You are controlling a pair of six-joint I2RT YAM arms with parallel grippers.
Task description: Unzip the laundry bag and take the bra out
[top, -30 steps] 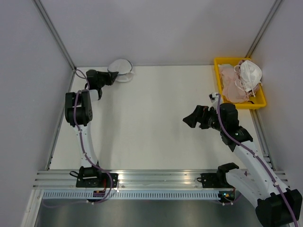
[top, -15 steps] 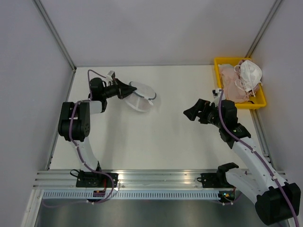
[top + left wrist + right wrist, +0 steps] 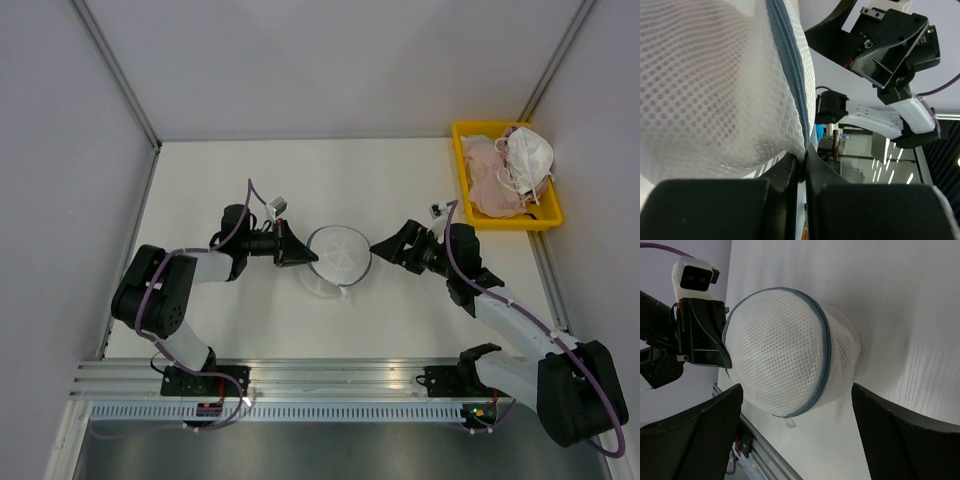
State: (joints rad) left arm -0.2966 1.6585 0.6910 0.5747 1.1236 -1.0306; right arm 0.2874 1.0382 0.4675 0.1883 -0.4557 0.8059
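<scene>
The bag (image 3: 338, 258) sits at mid-table, its dome tipped on edge so the round face looks up at the top camera. The left gripper (image 3: 303, 257) has its jaws pinched shut on the bag's left rim. In the left wrist view the 2 fingers (image 3: 785, 175) meet right at the dark zipper (image 3: 792, 65), but the bite itself is lost in shadow, so I cannot tell whether they hold a pull tab or just mesh and tape.

The right gripper (image 3: 382, 246) hangs just beside the bag's right side, jaws spread wide and holding nothing. Its 2 fingers (image 3: 695, 440) frame the bag in its own view, and both are cut off by the bottom edge. The zipper looks closed along the arc that shows; the far side is hidden. A small pale tab (image 3: 788, 422) sticks out under the lower rim, too small to identify.

The bra cannot be made out: the mesh reads as plain white in all 3 views.

In the far right corner a yellow bin (image 3: 458, 160) holds peach garments (image 3: 488, 180) and a white cupped item (image 3: 528, 155).
</scene>
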